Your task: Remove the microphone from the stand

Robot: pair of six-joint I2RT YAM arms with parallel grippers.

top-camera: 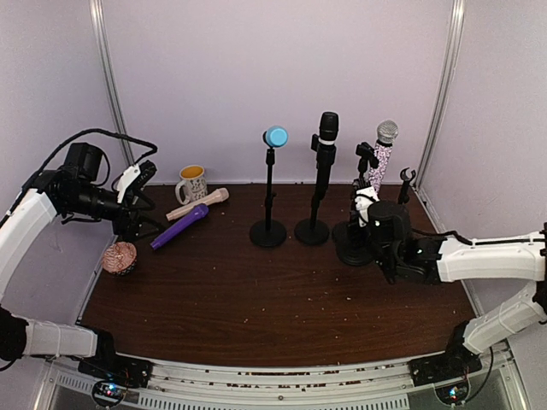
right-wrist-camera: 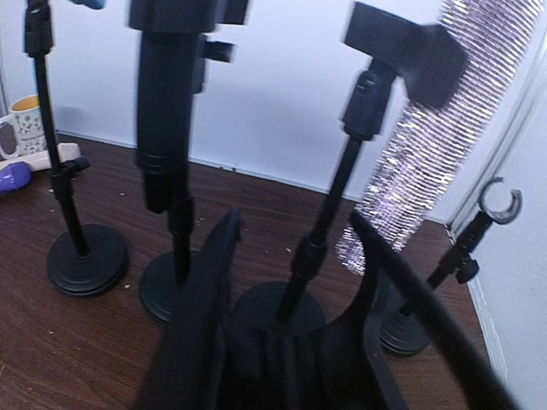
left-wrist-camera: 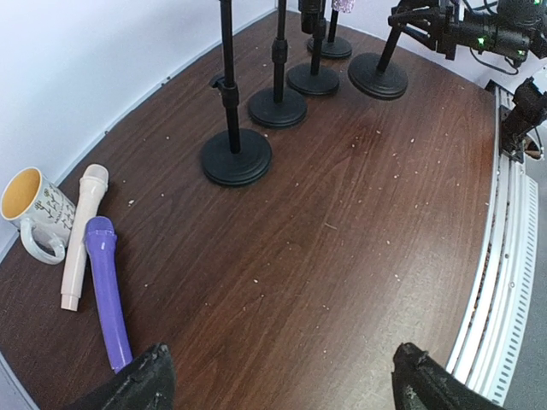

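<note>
We see a dark wood-grain table [top-camera: 256, 299] under soft, even light. Plain pale walls [top-camera: 273, 68] stand behind it and at both its sides. Two metal poles [top-camera: 107, 77] rise near its far corners, and a white slotted rail [top-camera: 282, 395] runs along its near edge.

White tubular links joined by black joint housings form the left arm [top-camera: 24, 224] and the right arm [top-camera: 489, 256], each rising from a black base [top-camera: 111, 366]. A thin black cable [top-camera: 96, 132] loops over the left arm. The left gripper [left-wrist-camera: 286, 380] and right gripper [right-wrist-camera: 295, 256] carry black, tapering fingers [right-wrist-camera: 201, 325]. Small green lights [left-wrist-camera: 479, 39] dot the right arm's black wrist.
</note>
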